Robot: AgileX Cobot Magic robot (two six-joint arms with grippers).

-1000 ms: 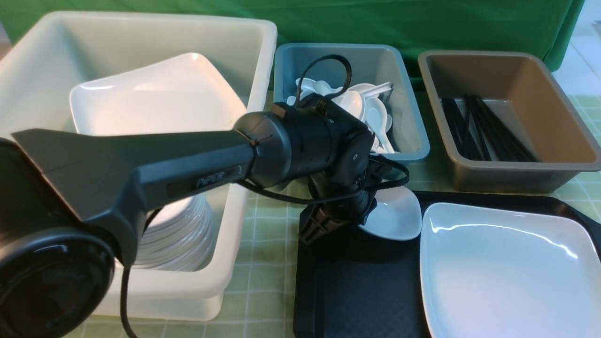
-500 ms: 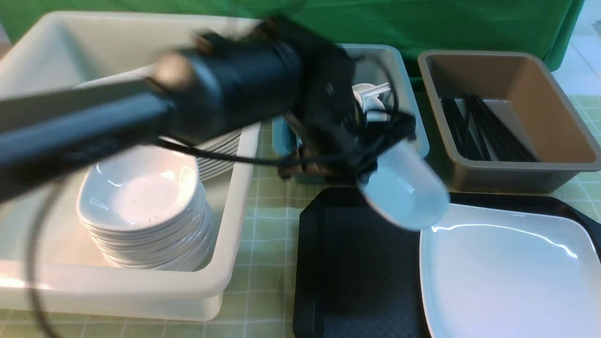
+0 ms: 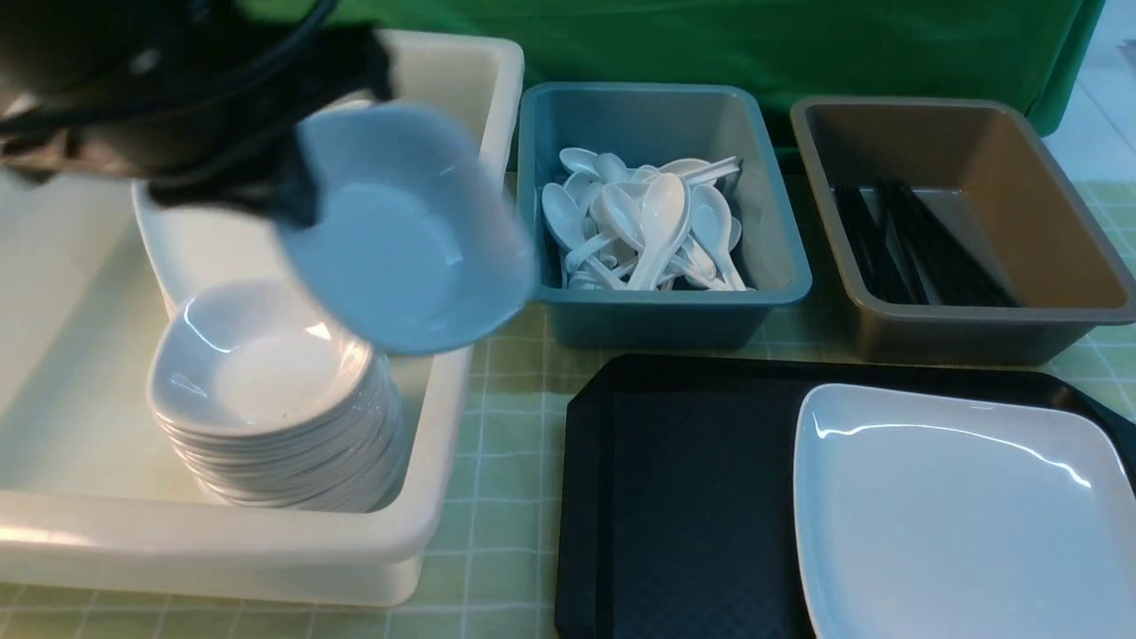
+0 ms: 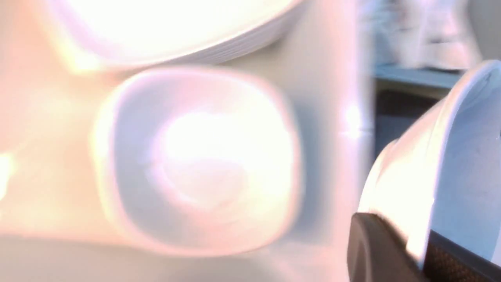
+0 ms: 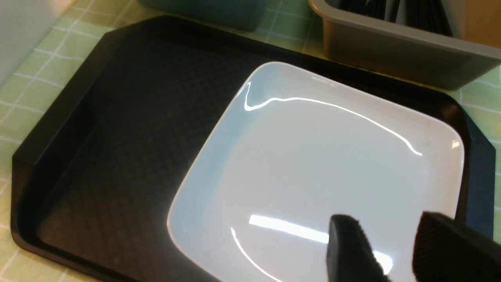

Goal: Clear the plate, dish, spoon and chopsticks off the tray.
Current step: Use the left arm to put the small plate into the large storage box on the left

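Upper left of the front view: left gripper, blurred, clamped on the rim of a small white dish, tilted, above the white tub and its stack of small dishes. Lower right: large white plate flat on the black tray. Top centre: white soup spoons heaped in a teal bin. Upper right: black chopsticks in a grey-brown tub. Bottom right of the right wrist view: right gripper, jaws apart and empty, over the plate.
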